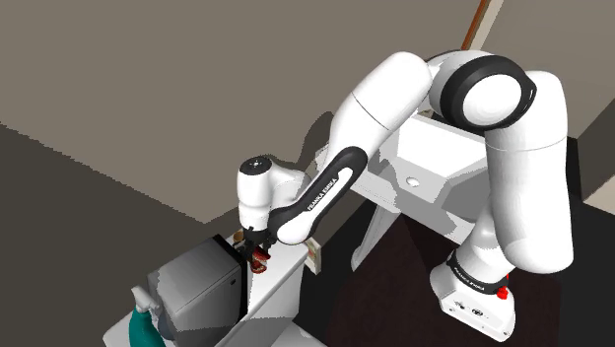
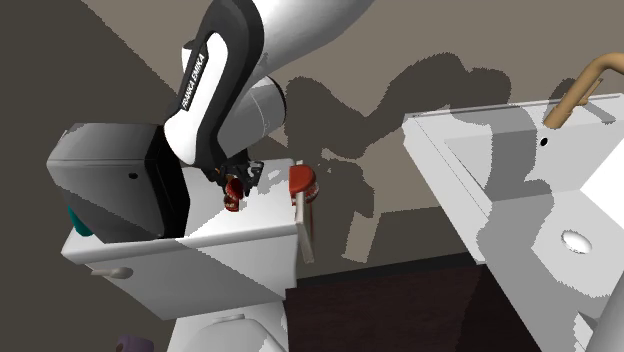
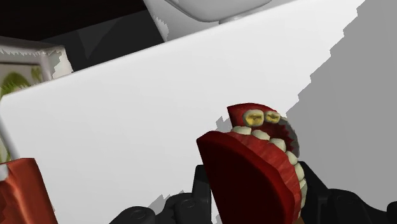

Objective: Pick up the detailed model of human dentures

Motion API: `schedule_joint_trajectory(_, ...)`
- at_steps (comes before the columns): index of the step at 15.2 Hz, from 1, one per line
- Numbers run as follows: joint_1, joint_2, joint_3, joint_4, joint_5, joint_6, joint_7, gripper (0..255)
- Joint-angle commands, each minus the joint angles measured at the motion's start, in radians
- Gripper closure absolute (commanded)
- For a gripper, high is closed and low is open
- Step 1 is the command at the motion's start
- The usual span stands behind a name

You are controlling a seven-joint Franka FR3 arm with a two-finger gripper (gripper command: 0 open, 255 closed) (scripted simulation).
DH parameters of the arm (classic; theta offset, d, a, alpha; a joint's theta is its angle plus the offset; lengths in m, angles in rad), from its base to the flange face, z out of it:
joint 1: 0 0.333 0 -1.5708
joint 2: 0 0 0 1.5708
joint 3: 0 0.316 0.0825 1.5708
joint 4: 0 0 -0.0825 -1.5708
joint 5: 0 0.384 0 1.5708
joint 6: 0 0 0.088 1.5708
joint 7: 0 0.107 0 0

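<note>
- Closest, in the wrist view: the black gripper (image 3: 254, 200) is closed on the dentures model (image 3: 257, 165). Its fingers (image 3: 315, 188) press against either side of the dark red gums.
- The wrist view gives the model's detail: two curved rows of cream teeth, two yellowed ones at the back, and the jaws of the model partly apart.
- Under the dentures model lies the flat white tank lid (image 3: 127, 114) of a toilet. I cannot tell whether the model touches the lid or hangs just clear of it.
- On the same lid, apart from the gripper, sits a second red object (image 3: 19, 191). The second exterior view places it (image 2: 303, 182) at the lid's edge, on the side toward the sink.
- In the shoulder view the gripper (image 1: 258, 251) points straight down over the tank lid (image 1: 281, 286), and the dentures model (image 1: 259, 262) is a small red-brown spot between its fingers.
- In the second exterior view the gripper (image 2: 232, 183) and dentures model (image 2: 232, 197) are just beside a dark grey box (image 2: 110, 180) that stands on the tank lid (image 2: 265, 210).
- The shoulder view adds a teal bottle (image 1: 146, 325) next to that box (image 1: 197, 286).
- The second exterior view adds the tank's front with its flush handle (image 2: 110, 271).
- Farther off is a white sink (image 2: 480, 170) with a bronze-coloured faucet (image 2: 585, 85).
- In the shoulder view the white arm (image 1: 394, 99) arches from its stand (image 1: 473, 296) across to the toilet.
- Behind everything is a grey-brown wall (image 1: 148, 79).
</note>
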Motion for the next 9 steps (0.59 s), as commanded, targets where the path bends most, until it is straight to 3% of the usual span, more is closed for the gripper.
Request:
schedule_joint_trajectory(1,0.0,0.001,0.0,0.0,0.0,0.0,0.0,255)
schedule_joint_trajectory(9,-0.016,-0.054,0.022,-0.008,0.026,-0.046,-0.015,255)
